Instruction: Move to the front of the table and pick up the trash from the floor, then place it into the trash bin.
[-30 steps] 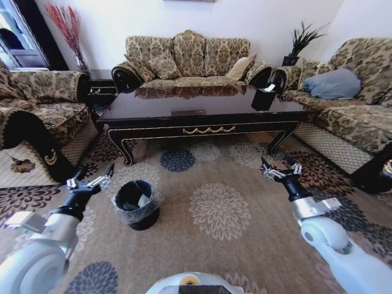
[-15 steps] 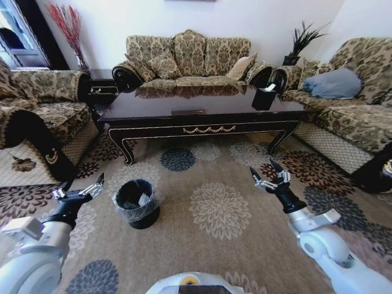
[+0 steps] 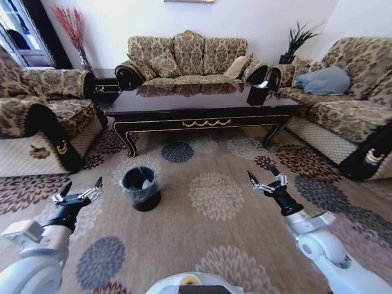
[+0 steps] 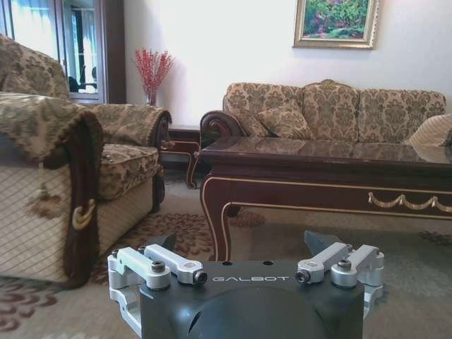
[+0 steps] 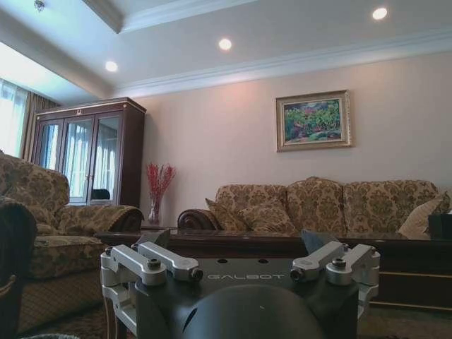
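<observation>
Patterned carpet (image 3: 214,196) with big round flower medallions covers the floor ahead of me, ringed by brocade sofas (image 3: 184,55) on three sides. At its far end stands the table (image 3: 202,107), dark and glossy, gold scroll on its apron, with a black tissue box (image 3: 258,93) near its right end.

Both arms are out low over the carpet. My left gripper (image 3: 78,195) hangs near the carpet's left side with its fingers spread and empty; my right gripper (image 3: 267,182) is right of centre, also wide open and holding nothing.

The bin (image 3: 140,187), black with a liner bag, sits on the carpet short of the table's left legs, just right of my left gripper. A pale piece lies inside it. I can make out no loose trash on the carpet between me and the table.

I judge the task close to finished. To do this well, I'd scan the carpet slowly, especially under the table and along the sofa skirts, since the busy pattern could hide small scraps.
</observation>
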### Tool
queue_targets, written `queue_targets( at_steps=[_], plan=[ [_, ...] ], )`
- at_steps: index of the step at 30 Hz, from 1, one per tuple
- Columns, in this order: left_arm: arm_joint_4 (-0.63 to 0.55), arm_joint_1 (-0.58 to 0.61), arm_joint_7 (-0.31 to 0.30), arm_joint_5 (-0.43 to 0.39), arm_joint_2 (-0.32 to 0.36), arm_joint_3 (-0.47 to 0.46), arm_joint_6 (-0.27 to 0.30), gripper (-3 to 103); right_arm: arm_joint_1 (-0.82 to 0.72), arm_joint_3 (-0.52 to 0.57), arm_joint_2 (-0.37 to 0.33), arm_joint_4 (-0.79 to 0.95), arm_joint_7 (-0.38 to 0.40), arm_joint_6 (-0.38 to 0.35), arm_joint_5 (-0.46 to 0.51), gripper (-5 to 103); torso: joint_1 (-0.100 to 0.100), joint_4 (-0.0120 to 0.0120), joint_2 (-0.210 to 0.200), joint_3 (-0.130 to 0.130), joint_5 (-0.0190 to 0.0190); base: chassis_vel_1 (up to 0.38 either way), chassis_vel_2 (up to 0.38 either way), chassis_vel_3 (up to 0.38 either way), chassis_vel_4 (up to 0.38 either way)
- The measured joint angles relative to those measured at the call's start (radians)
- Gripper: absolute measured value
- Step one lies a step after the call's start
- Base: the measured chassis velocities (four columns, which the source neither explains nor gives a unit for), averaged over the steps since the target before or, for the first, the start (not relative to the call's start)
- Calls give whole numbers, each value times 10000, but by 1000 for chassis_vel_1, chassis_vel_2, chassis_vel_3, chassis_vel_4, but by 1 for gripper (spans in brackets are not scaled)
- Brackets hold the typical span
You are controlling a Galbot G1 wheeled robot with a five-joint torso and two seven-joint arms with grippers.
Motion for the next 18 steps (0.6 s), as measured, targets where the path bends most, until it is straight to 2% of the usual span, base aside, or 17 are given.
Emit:
queue_targets(
  at_steps=[18],
  plan=[
    [8,134,-86,282,-307,336,24,100,-272,43,15,-120,-359,126,-95,100,1,-1,0,2,0,352,-355,-358,351]
  ],
)
